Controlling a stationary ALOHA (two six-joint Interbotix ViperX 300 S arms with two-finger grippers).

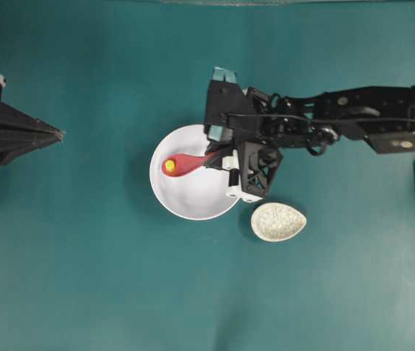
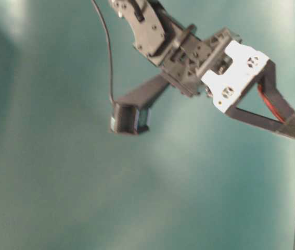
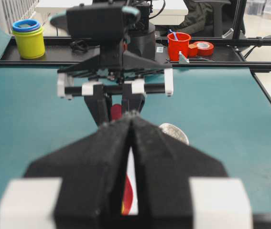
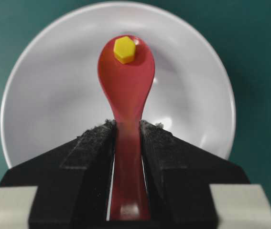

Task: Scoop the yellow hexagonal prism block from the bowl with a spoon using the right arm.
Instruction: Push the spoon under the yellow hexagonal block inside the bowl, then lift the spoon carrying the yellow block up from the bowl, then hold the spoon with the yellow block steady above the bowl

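One small block (image 4: 124, 49) is sitting in the far end of the spoon (image 4: 125, 90) that I am holding out ahead of my right hand (image 4: 126, 131). My two fingers (image 4: 90, 157) are pressing on the spoon's handle from either side, with the scoop reaching away from my fingertips over the white bowl (image 4: 44, 100). From above, the same picture: the block is lying at the tip of the scoop, farthest from my grip, with the bowl underneath it.

I am judging the block to be very light and hard, with flat faces that will slide on the glossy spoon. It is resting near the scoop's front lip, so any dip of my wrist forward is likely to send it back into the bowl. The spoon itself is looking stiff and slick; my hold is on the straight handle, well behind the scoop, which is the right place, but a smooth handle can twist between my fingers. I am thinking level and slow is the way to carry it.

My left hand (image 3: 131, 125) is resting well away from the bowl, fingers pressed together on nothing. A speckled dish (image 1: 278, 221) is lying just beside my right wrist.
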